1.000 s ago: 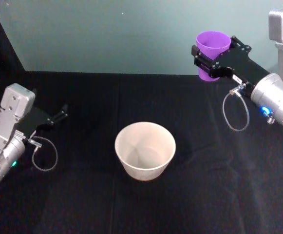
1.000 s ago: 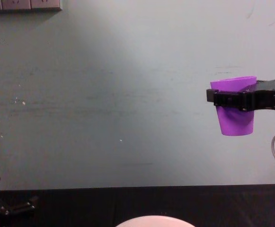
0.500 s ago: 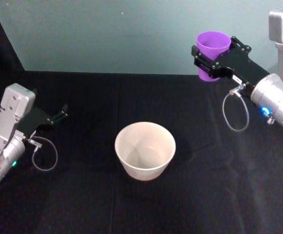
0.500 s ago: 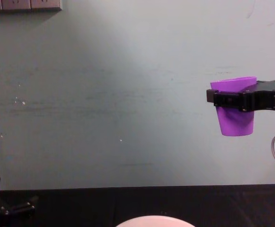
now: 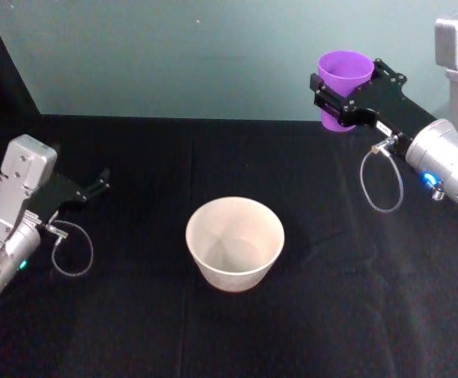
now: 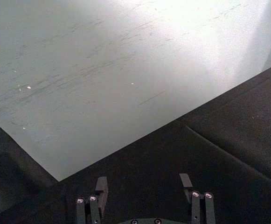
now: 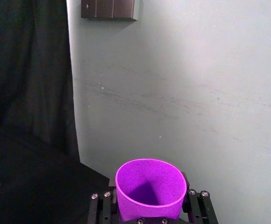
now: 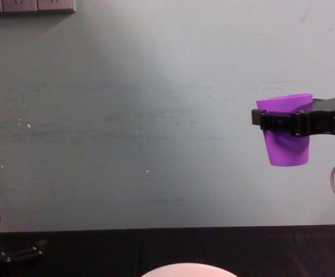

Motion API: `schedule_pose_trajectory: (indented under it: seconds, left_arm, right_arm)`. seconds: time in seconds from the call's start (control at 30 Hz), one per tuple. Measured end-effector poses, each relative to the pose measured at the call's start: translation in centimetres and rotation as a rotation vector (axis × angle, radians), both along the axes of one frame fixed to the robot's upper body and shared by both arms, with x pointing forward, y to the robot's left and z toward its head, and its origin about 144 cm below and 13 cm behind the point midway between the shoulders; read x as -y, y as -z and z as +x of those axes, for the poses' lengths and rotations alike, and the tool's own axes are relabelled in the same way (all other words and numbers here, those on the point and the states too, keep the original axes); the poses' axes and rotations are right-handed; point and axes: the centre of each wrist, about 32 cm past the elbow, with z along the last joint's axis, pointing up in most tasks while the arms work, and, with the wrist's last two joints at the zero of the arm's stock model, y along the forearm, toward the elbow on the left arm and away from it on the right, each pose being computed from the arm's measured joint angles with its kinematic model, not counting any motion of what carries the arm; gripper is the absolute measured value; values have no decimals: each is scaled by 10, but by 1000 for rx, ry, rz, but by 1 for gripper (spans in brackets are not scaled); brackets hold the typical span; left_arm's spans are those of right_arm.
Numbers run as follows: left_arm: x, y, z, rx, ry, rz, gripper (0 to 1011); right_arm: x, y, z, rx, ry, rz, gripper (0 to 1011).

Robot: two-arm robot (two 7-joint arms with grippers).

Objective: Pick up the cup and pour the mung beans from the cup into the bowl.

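My right gripper (image 5: 340,98) is shut on the purple cup (image 5: 344,79), holding it upright high above the table at the back right, well clear of the bowl. The chest view shows the cup (image 8: 285,141) hanging in the black fingers (image 8: 279,121) far above the tabletop. From the right wrist view I look down into the cup (image 7: 149,187); its inside shows only purple. The pale bowl (image 5: 235,242) stands on the black cloth in the middle, to the left of and nearer than the cup. My left gripper (image 5: 101,182) rests open at the left, with the fingers (image 6: 101,187) apart over the cloth.
A black cloth (image 5: 323,315) covers the table, and a pale green wall (image 5: 173,55) rises behind it. A dark curtain (image 7: 28,70) hangs at the wall's side. Only the bowl's rim (image 8: 189,269) shows at the chest view's lower edge.
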Motion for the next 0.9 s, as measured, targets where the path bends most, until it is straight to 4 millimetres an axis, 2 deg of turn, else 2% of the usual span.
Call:
schedule_pose_trajectory:
  seconds: [0.9]
  left_arm:
    - [0,0,0,0,0,0,1000]
  right_arm:
    - [0,0,0,0,0,0,750]
